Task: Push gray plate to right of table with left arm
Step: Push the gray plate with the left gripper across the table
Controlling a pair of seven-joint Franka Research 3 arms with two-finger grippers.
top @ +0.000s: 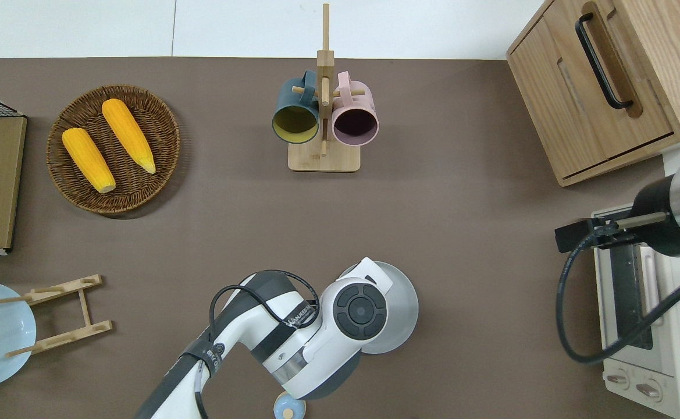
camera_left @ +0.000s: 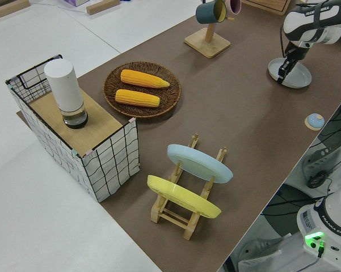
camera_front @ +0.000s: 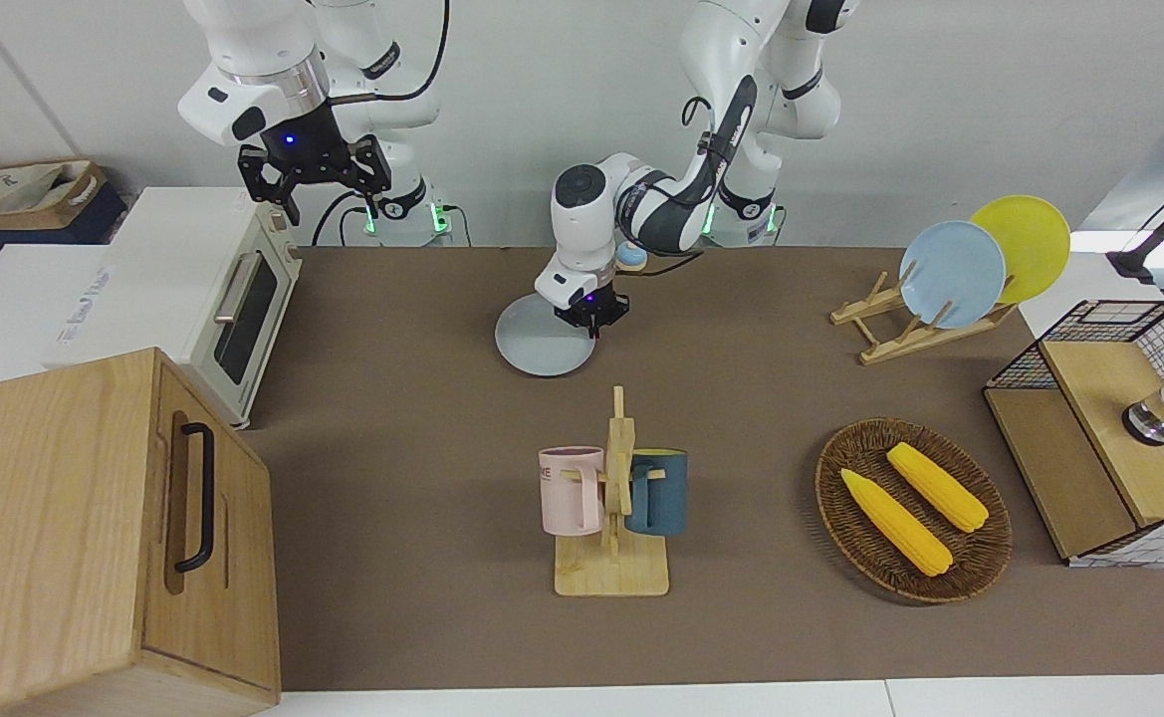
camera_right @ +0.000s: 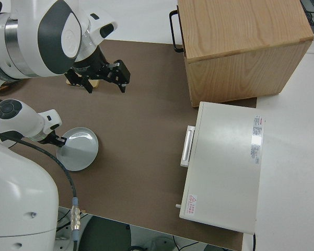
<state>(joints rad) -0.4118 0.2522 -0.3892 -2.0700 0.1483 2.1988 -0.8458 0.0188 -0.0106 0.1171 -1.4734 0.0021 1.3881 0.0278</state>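
Note:
The gray plate (camera_front: 540,351) lies flat on the dark-brown table (camera_front: 412,418), nearer to the robots than the mug rack. It also shows in the overhead view (top: 402,314), the left side view (camera_left: 295,76) and the right side view (camera_right: 79,150). My left gripper (camera_front: 591,325) is low, fingers together, pointing down against the plate's rim on the side toward the left arm's end of the table. In the overhead view the wrist hides the gripper and part of the plate. My right arm is parked, its gripper (camera_front: 315,181) open and empty.
A wooden mug rack (camera_front: 613,558) with a pink and a dark-blue mug stands mid-table. A toaster oven (camera_front: 243,309) and a wooden cabinet (camera_front: 94,528) fill the right arm's end. A corn basket (camera_front: 822,478), a plate rack (camera_front: 880,339) and a wire box (camera_front: 1109,428) stand toward the left arm's end.

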